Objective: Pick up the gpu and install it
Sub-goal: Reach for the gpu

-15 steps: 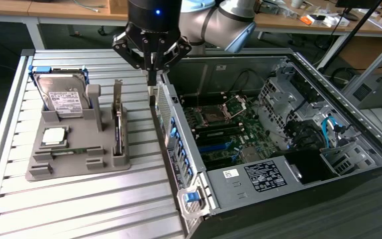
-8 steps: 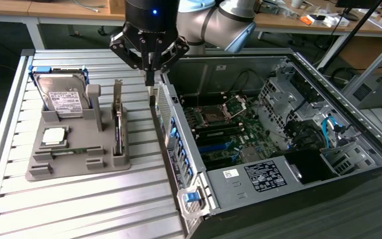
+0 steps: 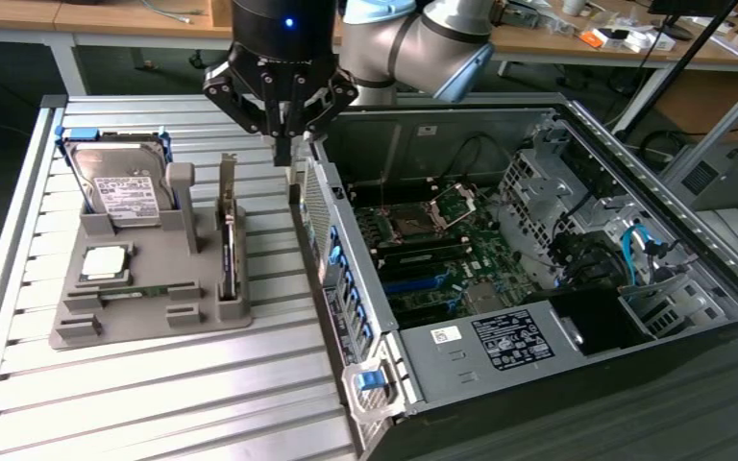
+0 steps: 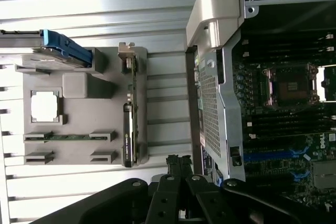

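The table [image 3: 151,384] carries the open computer case [image 3: 715,274] on one side of my hand [image 3: 283,154] and the grey holder [image 3: 138,317] on the other. The gpu [image 3: 228,254] stands on edge in the holder's slot, below my hand and just aside, untouched, so neither pickup nor install is done. My hand hangs pinched shut and empty.
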